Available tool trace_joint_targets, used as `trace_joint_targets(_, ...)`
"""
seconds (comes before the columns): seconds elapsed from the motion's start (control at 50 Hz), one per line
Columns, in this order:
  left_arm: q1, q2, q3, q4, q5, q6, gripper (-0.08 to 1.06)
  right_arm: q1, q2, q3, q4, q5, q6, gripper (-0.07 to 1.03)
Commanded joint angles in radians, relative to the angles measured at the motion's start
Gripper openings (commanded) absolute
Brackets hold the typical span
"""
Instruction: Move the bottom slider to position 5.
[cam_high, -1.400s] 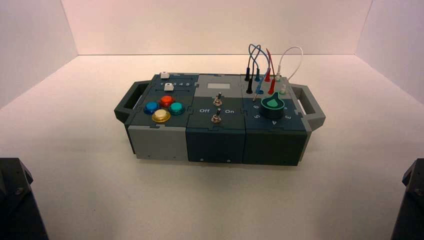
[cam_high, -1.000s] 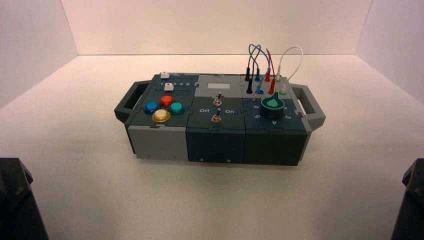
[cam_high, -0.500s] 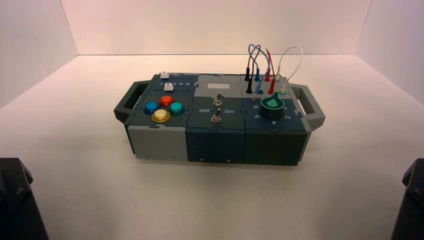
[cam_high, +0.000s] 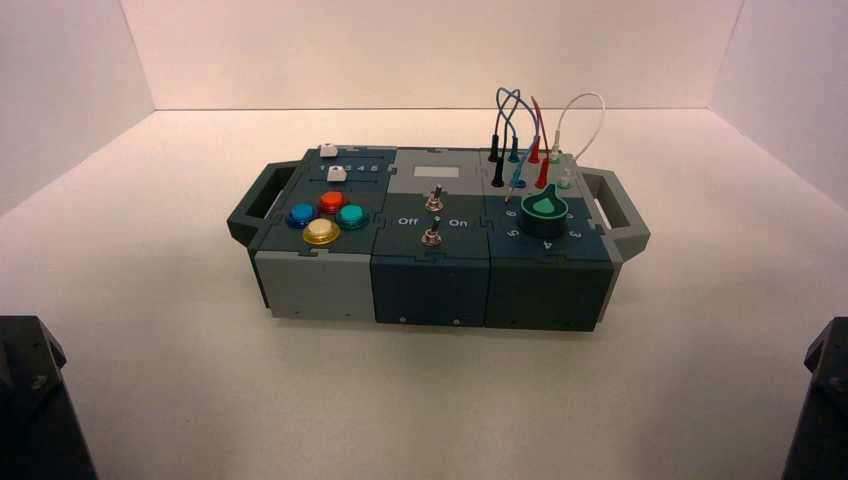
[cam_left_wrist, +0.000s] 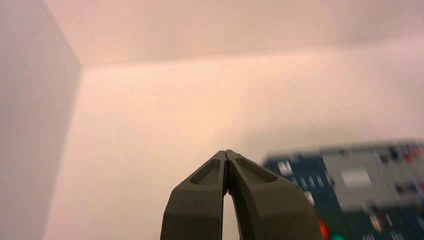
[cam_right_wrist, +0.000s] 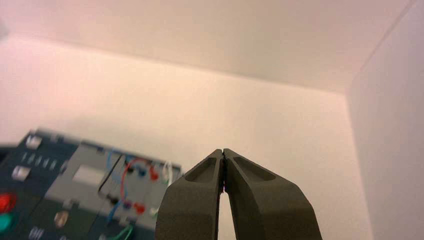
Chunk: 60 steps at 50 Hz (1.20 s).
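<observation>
The bottom slider's small white knob (cam_high: 337, 174) sits on its dark track at the box's back left, just behind the round buttons. Its printed number row ends in the 5 (cam_high: 375, 168) to the knob's right. The twin white knob (cam_high: 328, 151) sits on its own track behind it. The right wrist view shows the bottom slider (cam_right_wrist: 20, 172) blurred and far off. My left gripper (cam_left_wrist: 226, 152) is shut on nothing, held well back from the box (cam_left_wrist: 350, 190). My right gripper (cam_right_wrist: 222, 151) is likewise shut and empty. Both arms are moving high above the table.
The dark box (cam_high: 430, 280) has side handles (cam_high: 255, 200). It also carries red (cam_high: 332, 201), blue, green and yellow buttons, two toggle switches (cam_high: 434, 199), a green-topped dial (cam_high: 545, 212) and plugged wires (cam_high: 530, 130). White walls enclose the table.
</observation>
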Motion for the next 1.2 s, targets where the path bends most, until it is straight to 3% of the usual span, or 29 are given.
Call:
trace_joint_targets(0.02, -0.051, 0.044, -0.034, 0.000, 0.049, 0.005, -0.03, 0.051, 0.066, -0.046, 0.012, 0.038, 0.002, -0.02)
trace_joint_targets(0.24, -0.129, 0.114, -0.020, -0.002, 0.083, -0.005, -0.03, 0.092, 0.152, -0.067, 0.032, 0.080, 0.002, -0.02)
trace_joint_targets(0.72, -0.189, 0.218, -0.017, -0.015, 0.103, -0.052, -0.03, 0.112, 0.196, -0.071, 0.064, 0.067, 0.000, -0.02)
trace_joint_targets(0.88, -0.242, 0.298, -0.029, -0.020, 0.103, -0.095, -0.03, 0.158, 0.230, -0.072, 0.069, 0.061, 0.000, -0.02)
trace_joint_targets(1.08, -0.290, 0.393, -0.051, -0.020, 0.089, -0.121, -0.03, 0.213, 0.267, -0.077, 0.077, 0.037, 0.000, -0.02)
trace_joint_targets(1.2, -0.304, 0.442, -0.060, -0.020, 0.064, -0.140, -0.03, 0.215, 0.273, -0.078, 0.077, 0.018, 0.000, -0.02)
